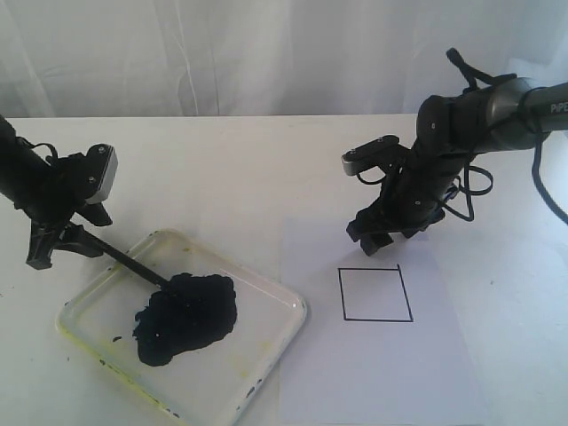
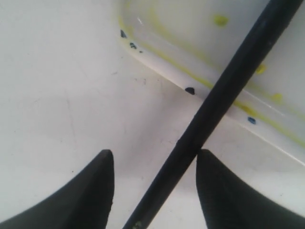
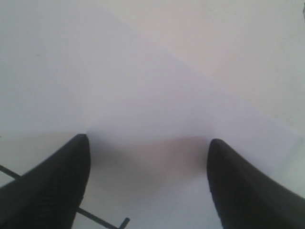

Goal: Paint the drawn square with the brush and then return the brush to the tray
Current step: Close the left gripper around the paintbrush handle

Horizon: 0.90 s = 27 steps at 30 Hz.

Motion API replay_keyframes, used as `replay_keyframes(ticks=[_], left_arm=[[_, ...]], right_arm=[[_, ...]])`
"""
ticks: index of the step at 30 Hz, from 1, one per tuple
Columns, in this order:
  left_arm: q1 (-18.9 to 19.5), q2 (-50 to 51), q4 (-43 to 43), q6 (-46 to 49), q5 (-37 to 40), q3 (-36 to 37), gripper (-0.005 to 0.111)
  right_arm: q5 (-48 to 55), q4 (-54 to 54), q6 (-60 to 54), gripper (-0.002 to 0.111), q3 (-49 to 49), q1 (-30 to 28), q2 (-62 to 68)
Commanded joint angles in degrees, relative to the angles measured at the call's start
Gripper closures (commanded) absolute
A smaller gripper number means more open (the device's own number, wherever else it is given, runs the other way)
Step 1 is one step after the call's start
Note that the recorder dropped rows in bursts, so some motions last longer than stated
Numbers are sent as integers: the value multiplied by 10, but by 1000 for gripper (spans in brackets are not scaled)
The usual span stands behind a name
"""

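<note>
The brush [image 1: 129, 262] lies slanted over the far-left rim of the tray [image 1: 98, 311], its tip in the big black paint blob [image 1: 186, 315]. My left gripper [image 1: 62, 247] is at the handle end, just outside the tray. In the left wrist view the brush [image 2: 224, 86] runs between the wide-apart fingers of the open left gripper [image 2: 155, 152], close to one finger. The drawn square [image 1: 375, 294] on the white paper [image 1: 382, 373] has a white inside. My right gripper [image 1: 373, 238] hovers open and empty at the paper's far edge; the right wrist view shows this gripper [image 3: 147, 140] and a square corner [image 3: 95, 217].
The tray's rim [image 2: 162, 67] carries yellow-green stains and small dark paint specks. A white curtain hangs behind the white table [image 1: 248, 169]. The right arm's cables loop near its wrist [image 1: 466, 182].
</note>
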Motion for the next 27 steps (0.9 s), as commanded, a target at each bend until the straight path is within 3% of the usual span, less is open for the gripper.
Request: replay_keyframes(ticks=[1, 15, 20, 27], left_arm=[[0, 0, 2, 1, 1, -1, 51], [0, 3, 4, -5, 38, -1, 51], [0, -13, 5, -5, 67, -1, 70], [0, -13, 49, -5, 64, -1, 70]], right_arm=[[7, -5, -2, 42, 1, 0, 9], [5, -5, -2, 42, 1, 0, 9], [4, -6, -2, 42, 1, 0, 9], [6, -5, -2, 42, 1, 0, 9]])
